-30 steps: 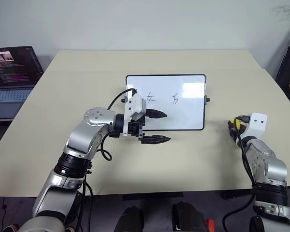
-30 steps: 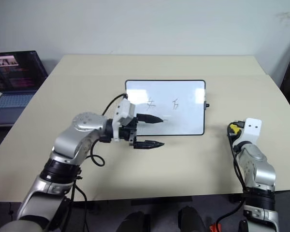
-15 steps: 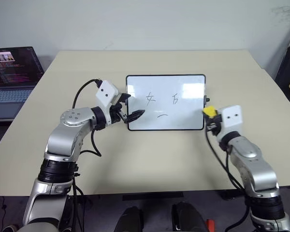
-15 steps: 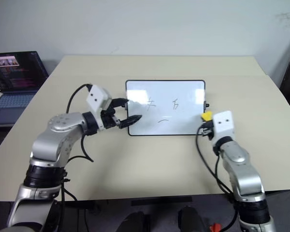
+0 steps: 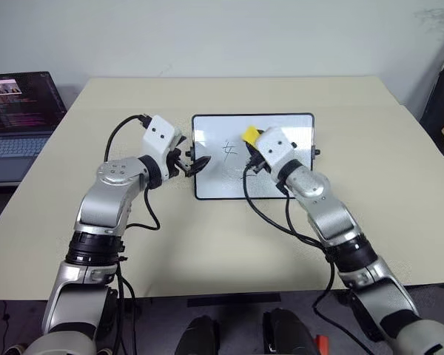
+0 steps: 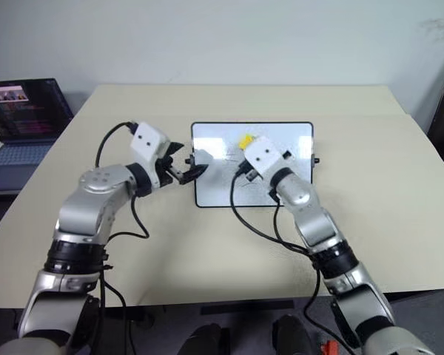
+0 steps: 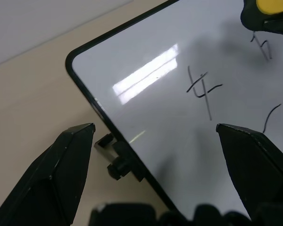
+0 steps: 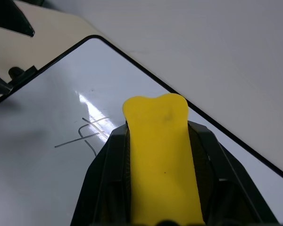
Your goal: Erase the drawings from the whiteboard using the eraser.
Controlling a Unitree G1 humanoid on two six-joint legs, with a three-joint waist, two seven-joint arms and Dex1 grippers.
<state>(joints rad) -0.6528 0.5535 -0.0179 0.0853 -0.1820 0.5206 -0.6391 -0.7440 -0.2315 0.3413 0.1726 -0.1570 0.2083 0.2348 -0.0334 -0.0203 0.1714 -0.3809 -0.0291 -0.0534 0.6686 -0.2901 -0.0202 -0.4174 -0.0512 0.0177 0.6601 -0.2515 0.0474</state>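
The whiteboard (image 5: 229, 181) lies flat at the table's (image 5: 207, 251) centre, with bare tabletop open on every side. The yellow eraser (image 5: 250, 134) is pinched in the right gripper (image 8: 160, 141) over the board's upper middle. One of the drawings (image 7: 201, 89) sits at the eraser's 9 o'clock; others are hidden behind the arm. At the board's 9 o'clock edge, the left gripper (image 7: 170, 141) is spread wide, straddling the frame near a side knob (image 7: 114, 167). A laptop (image 5: 18, 118) is cut off at 10 o'clock.

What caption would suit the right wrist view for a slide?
Right gripper shut on the yellow eraser, held above the whiteboard near a black drawing.
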